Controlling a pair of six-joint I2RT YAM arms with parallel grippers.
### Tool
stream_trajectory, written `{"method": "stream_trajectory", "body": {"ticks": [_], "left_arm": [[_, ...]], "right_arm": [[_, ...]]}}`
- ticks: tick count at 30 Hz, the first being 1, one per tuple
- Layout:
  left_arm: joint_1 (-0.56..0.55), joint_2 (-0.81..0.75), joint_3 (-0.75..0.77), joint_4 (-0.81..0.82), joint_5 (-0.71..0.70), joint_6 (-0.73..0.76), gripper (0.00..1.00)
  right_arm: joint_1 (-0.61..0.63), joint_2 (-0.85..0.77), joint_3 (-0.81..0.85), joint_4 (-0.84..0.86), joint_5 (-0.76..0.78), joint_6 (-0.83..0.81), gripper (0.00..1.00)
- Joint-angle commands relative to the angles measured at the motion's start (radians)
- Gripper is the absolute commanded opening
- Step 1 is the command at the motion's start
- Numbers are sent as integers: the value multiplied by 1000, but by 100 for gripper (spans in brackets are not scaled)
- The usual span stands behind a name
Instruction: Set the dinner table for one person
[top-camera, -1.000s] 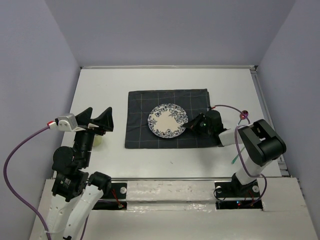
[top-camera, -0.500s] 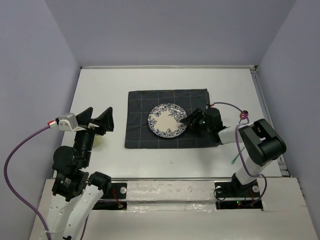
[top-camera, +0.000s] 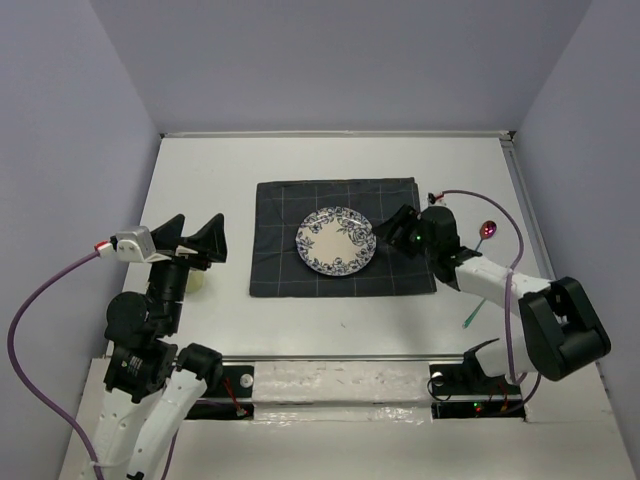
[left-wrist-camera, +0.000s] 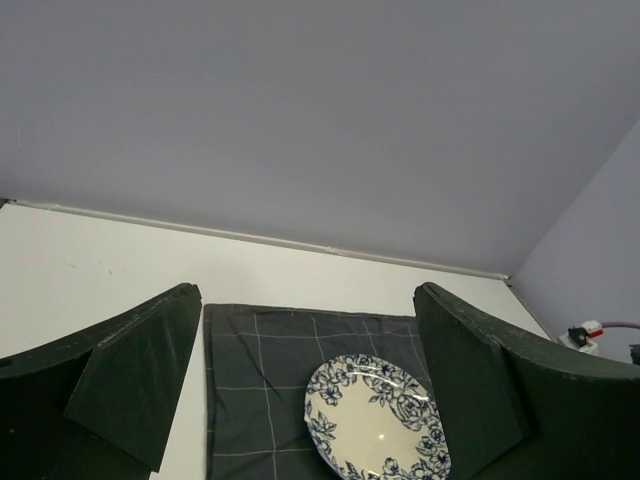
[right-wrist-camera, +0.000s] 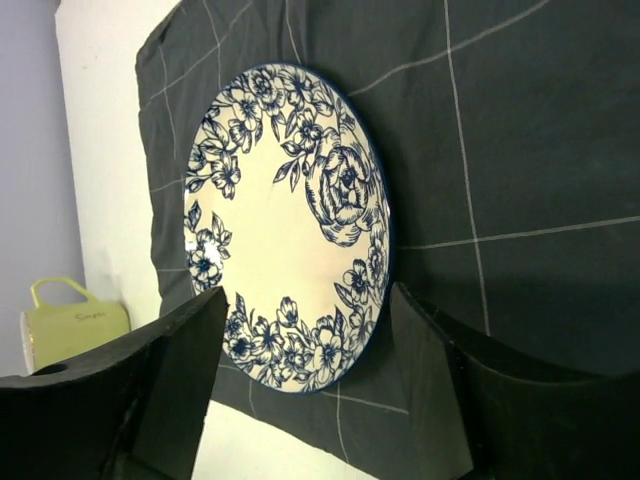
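Note:
On the white dinner table (top-camera: 200, 180) lies a dark grey checked placemat (top-camera: 285, 215), and a blue-flowered plate (top-camera: 335, 241) rests flat on it. My right gripper (top-camera: 391, 232) is open just right of the plate's rim and touches nothing. In the right wrist view its open jaws (right-wrist-camera: 308, 300) frame the near rim of the plate (right-wrist-camera: 285, 225), which they do not touch. My left gripper (top-camera: 195, 240) hangs wide open and empty over the table's left side. From there I see the plate (left-wrist-camera: 375, 415) on the placemat (left-wrist-camera: 260, 360) ahead.
A pale yellow-green mug (top-camera: 199, 283) stands under my left gripper, left of the placemat; the right wrist view shows the mug (right-wrist-camera: 70, 325) too. A spoon with a reddish bowl (top-camera: 488, 230) and a green-handled utensil (top-camera: 470, 318) lie near the table's right edge.
My right gripper opened, let go of the plate's right rim and drew back to the right, its elbow swinging outward. The plate stayed on the placemat. The left arm has not moved.

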Motion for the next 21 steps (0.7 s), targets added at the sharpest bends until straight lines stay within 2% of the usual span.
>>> {"method": "stream_trajectory", "body": {"ticks": [1,5,11,15,21], "left_arm": [[11,-5,-3,40,-4,12,99],[19,-2,-3,42,-6,9,99],[40,-2,8,17,-91,0,99],[48,-20,12,14,-128,-13,99],[51,-50,20,8,-217,-13,99]], "right_arm": [[22,-87,35,-63,62,-100,69],[204,-84,139,-55,84,-197,58],[390,103,383,38,-20,-344,52],[525,285,576,58,-86,-441,54],[608,575,958,-84,-67,-412,70]]}}
